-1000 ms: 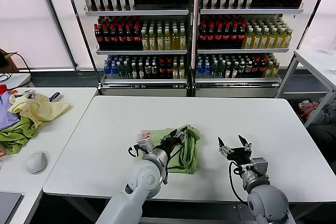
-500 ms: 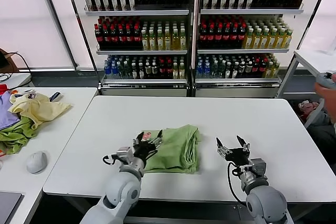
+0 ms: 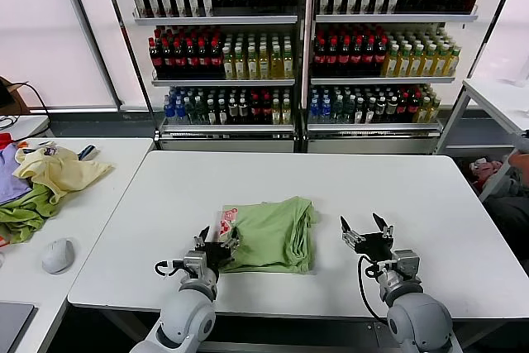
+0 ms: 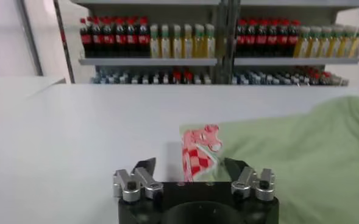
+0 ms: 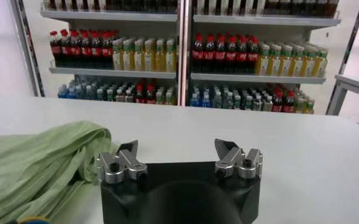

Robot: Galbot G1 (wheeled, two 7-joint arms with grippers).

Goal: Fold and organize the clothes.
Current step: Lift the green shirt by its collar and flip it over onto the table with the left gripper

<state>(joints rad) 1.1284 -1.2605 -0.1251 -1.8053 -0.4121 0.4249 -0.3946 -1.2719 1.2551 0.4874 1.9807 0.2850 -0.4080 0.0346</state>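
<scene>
A pale lime-green shirt (image 3: 277, 233) lies folded in a rough rectangle on the white table (image 3: 347, 183), with its red-and-white print (image 3: 226, 222) showing at the left edge. My left gripper (image 3: 216, 243) is open and empty, low over the shirt's left edge. In the left wrist view the print (image 4: 199, 150) and green fabric (image 4: 301, 152) lie just beyond the open gripper (image 4: 191, 167). My right gripper (image 3: 366, 231) is open and empty, right of the shirt. In the right wrist view the shirt (image 5: 39, 161) lies beside the open gripper (image 5: 178, 148).
A side table (image 3: 91, 204) at the left holds a pile of yellow, green and purple clothes (image 3: 41, 179) and a grey mouse (image 3: 57, 255). Shelves of bottles (image 3: 297, 39) stand behind the table. Another white table (image 3: 500, 97) is at the far right.
My left gripper has let go of the shirt and drawn back toward the front left edge. The raised fold has dropped, and the shirt now lies flat. The right gripper has barely moved.
</scene>
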